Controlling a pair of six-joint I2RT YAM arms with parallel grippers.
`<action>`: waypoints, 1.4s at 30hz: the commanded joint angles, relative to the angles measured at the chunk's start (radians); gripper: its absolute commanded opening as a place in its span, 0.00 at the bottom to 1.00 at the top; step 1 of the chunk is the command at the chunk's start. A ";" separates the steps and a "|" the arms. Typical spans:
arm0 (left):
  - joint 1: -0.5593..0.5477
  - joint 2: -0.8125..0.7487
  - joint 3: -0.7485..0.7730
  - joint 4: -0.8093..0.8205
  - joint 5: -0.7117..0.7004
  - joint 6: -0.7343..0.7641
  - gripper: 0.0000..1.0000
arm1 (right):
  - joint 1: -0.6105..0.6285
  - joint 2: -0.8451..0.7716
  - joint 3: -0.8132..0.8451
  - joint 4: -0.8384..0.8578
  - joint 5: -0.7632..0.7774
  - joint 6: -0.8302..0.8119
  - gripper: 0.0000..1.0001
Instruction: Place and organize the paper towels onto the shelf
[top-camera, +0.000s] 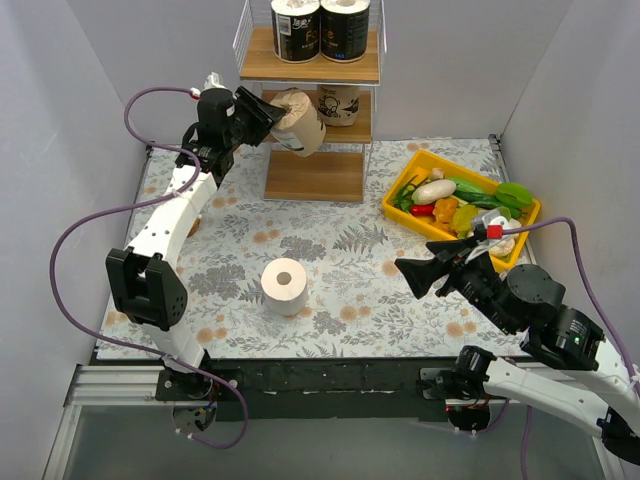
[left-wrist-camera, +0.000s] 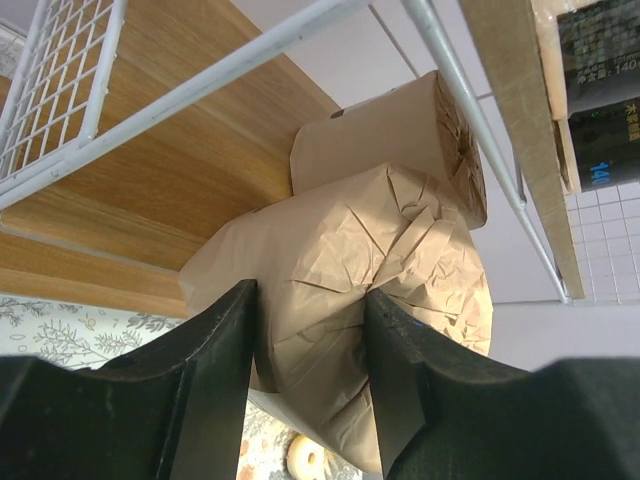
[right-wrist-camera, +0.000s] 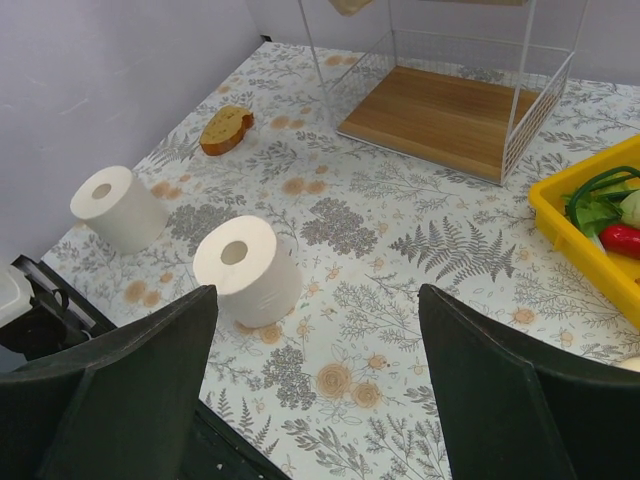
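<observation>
Tan paper towel (left-wrist-camera: 420, 260), clamped in left pincer (left-wrist-camera: 310, 300), sits just beside another tan roll (left-wrist-camera: 390, 130) on the shelf (left-wrist-camera: 150, 160); right pincer (right-wrist-camera: 315, 295) apart.

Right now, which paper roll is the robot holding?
The tan roll, pinched by the left gripper at the shelf. The other tan roll and black rolls sit on it; white rolls stand on the table.

Two black rolls (top-camera: 320, 28) are filling the shelf's (top-camera: 312, 68) top board. On the middle board a labelled tan roll (top-camera: 341, 103) is taking the right side, while the left gripper (top-camera: 266, 113), clamping a crumpled tan roll (top-camera: 303, 124), is blocking the left opening. The bottom board (top-camera: 313, 176) is offering open room. A white roll (top-camera: 285, 286) is standing mid-table.
</observation>
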 joint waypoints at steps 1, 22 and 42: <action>-0.014 0.001 0.056 0.090 -0.125 0.003 0.30 | 0.000 -0.015 0.012 0.018 0.033 0.001 0.88; -0.015 0.068 0.211 0.051 -0.251 0.138 0.32 | 0.000 -0.010 0.004 0.026 0.042 -0.005 0.89; -0.015 -0.025 0.151 0.037 -0.218 0.249 0.71 | 0.000 0.008 0.041 0.004 0.027 0.003 0.89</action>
